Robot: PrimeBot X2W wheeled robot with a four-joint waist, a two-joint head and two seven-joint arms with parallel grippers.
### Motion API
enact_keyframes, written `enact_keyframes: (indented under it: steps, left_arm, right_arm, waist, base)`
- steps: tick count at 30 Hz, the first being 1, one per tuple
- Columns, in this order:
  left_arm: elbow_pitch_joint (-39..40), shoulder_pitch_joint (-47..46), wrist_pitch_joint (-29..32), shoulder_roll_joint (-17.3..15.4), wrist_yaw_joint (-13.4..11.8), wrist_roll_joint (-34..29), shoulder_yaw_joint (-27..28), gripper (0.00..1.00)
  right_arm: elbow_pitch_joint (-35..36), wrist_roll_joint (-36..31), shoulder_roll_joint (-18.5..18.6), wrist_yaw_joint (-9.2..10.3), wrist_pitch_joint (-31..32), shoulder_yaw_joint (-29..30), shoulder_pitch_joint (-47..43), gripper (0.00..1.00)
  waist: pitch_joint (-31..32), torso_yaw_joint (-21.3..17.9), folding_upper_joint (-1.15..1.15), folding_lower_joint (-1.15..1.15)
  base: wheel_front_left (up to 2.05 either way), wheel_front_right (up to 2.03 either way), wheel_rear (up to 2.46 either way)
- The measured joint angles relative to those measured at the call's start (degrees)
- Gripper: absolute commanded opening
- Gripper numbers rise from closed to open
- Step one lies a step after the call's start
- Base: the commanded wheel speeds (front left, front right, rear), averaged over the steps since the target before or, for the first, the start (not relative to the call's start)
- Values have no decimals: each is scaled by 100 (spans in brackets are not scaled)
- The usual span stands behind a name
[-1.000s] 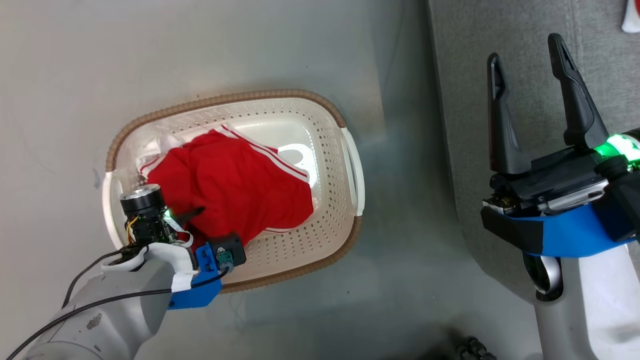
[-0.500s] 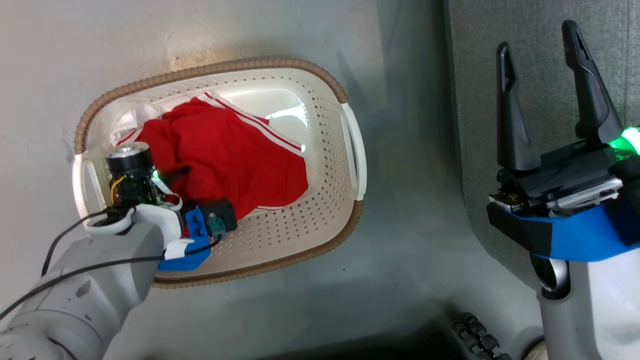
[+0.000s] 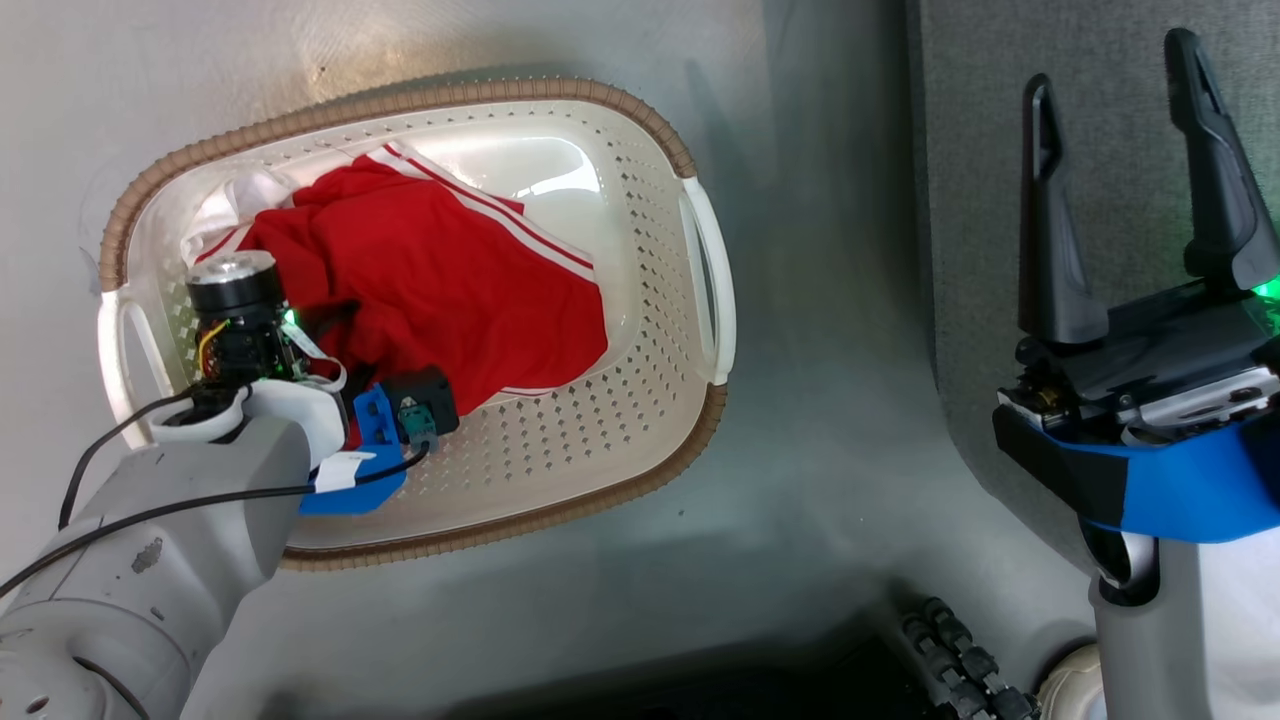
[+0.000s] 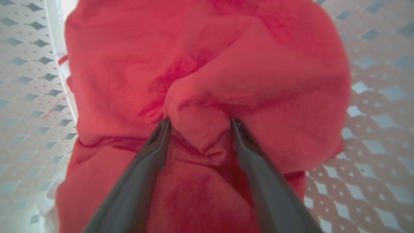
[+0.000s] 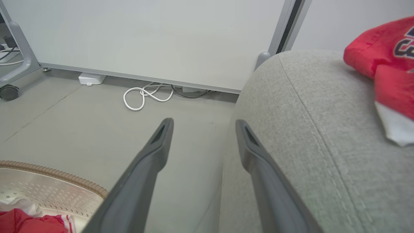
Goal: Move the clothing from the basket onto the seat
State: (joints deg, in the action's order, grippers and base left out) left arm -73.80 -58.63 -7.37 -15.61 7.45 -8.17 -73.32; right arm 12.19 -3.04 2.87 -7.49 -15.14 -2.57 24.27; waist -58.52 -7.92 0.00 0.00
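**While the red striped garment [image 3: 440,280] sits in the laundry basket [image 3: 640,110], both grippers gape**

Your left gripper [image 4: 199,124] is down inside the basket at its left end, fingers spread and pressed into the cloth, with a loose fold bulging between the tips. Your right gripper [image 3: 1110,70] hangs well right of the basket, fingers apart and empty, above the grey sofa [image 3: 980,150]. A second red garment [image 5: 381,55] with dark blue lettering lies on that sofa, outside the basket.

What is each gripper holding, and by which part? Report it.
Nothing yet. Left gripper, open, straddles a fold of the clothing; right gripper is open, empty.
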Motion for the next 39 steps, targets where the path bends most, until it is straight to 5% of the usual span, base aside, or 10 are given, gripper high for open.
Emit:
enact_keyframes:
  steps: [6, 7, 8, 9, 21, 39]
  left_arm:
    - [0, -47, 80, 5, 0, 2, 0, 100]
    - [0, -48, 73, 14, 0, 22, 0, 68]
    - [0, -59, 71, 32, 0, 70, 0, 20]
    - [-1, -81, 74, 48, 0, 73, 0, 0]
    - [-2, -27, -92, 177, 0, 220, 0, 0]
    - [247, 143, -746, 776, 0, 1468, -1, 0]
  right_arm:
    - [121, -40, 1, 0, -2, -8, -11, 100]
    - [137, -40, 1, 0, -3, -9, -12, 100]
    - [151, -41, 1, 0, -3, -5, -13, 100]
    - [159, -47, 1, 0, -3, -1, -13, 100]
    - [104, -46, 0, 0, -1, 42, -17, 100]
    - [-377, -44, 0, 0, 1, 83, -46, 100]
  waist:
    - [-99, 3, 0, 0]
    - [-111, -2, 0, 0]
    - [-123, -3, 0, 0]
    - [-133, -2, 0, 0]
    - [97, 66, 0, 0]
    - [1379, 529, 0, -1]
  base:
    - [0, 0, 0]
    - [0, 0, 0]
    - [0, 0, 0]
    - [0, 0, 0]
    - [0, 0, 0]
    - [0, 0, 0]
